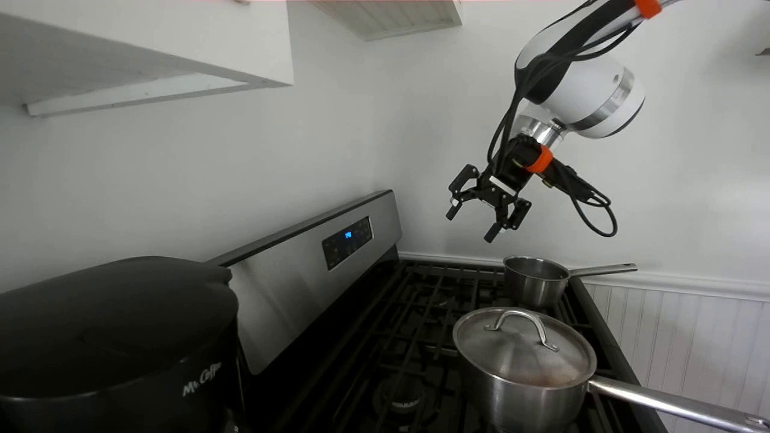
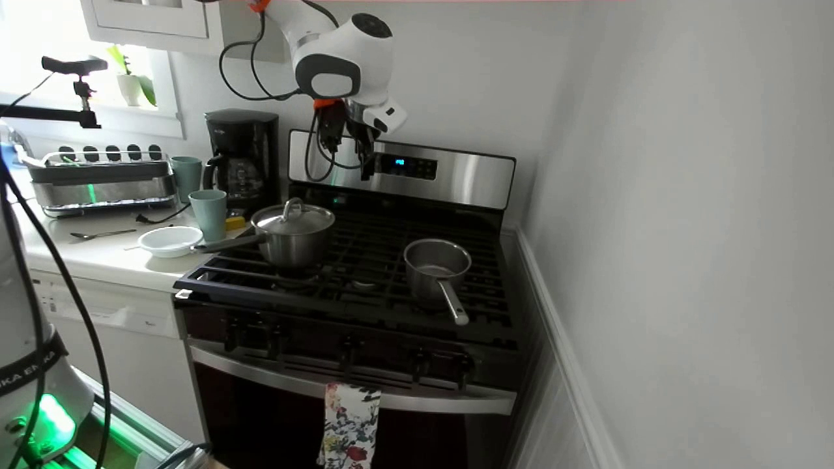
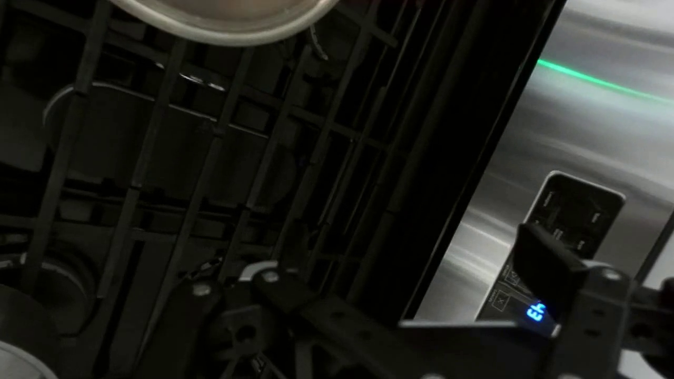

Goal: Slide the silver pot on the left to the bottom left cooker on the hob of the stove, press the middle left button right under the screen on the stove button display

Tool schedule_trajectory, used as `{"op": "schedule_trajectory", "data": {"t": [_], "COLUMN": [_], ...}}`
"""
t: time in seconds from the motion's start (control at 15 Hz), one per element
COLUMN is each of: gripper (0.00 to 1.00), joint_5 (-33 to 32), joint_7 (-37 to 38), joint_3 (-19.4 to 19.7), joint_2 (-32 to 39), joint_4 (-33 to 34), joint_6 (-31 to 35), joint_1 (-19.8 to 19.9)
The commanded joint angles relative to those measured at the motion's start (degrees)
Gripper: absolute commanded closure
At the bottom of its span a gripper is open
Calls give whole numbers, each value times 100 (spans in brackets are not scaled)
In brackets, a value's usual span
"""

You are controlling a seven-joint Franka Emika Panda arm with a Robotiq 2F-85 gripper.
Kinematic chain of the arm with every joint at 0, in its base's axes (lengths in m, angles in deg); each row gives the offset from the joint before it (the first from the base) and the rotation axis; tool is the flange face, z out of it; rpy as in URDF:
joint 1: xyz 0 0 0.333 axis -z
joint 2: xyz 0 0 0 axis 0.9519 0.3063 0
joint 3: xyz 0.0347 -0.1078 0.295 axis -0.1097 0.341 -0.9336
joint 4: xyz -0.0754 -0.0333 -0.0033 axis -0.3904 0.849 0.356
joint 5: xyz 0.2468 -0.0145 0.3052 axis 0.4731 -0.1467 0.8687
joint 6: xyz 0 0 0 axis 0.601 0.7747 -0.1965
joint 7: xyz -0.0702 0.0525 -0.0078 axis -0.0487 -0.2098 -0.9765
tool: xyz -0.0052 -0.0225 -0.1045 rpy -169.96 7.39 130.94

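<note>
The silver lidded pot [image 2: 296, 244] sits on the left grates of the stove, its handle pointing out toward the counter. It also shows in an exterior view [image 1: 520, 385], and part of it at the top of the wrist view [image 3: 231, 32]. Which burner lies under it is hidden. The black button display [image 1: 332, 249] with a lit blue screen [image 2: 399, 161] is on the steel backguard; it also shows in the wrist view [image 3: 576, 208]. My gripper [image 1: 471, 224] is open and empty, raised above the hob. In the wrist view [image 3: 421, 258] one finger covers part of the display.
An open silver saucepan [image 2: 427, 277] stands on the right grates, handle forward. A black coffee maker [image 2: 244, 156] stands beside the stove. A white bowl [image 2: 171, 241], green cups [image 2: 210, 215] and a toaster [image 2: 104, 185] are on the counter. A wall rises right of the stove.
</note>
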State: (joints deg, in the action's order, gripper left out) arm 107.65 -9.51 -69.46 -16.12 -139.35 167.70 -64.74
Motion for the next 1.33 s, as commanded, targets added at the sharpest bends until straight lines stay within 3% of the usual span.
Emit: {"op": "schedule_trajectory", "data": {"t": [0.0, 0.27, 1.0, 1.07, 1.27], "gripper": [0, 0, 0, 17, 43], "joint_5": [-35, -40, 1718, 1813, 2201], "joint_7": [64, 107, -164, -137, -150], "joint_3": [-187, -209, -578, -619, -750], "joint_2": [140, 288, 1869, 2038, 2452], "joint_4": [129, 286, 1909, 2122, 2703], "joint_6": [10, 18, -530, -609, -812], "joint_1": [161, 175, 746, 786, 943]}}
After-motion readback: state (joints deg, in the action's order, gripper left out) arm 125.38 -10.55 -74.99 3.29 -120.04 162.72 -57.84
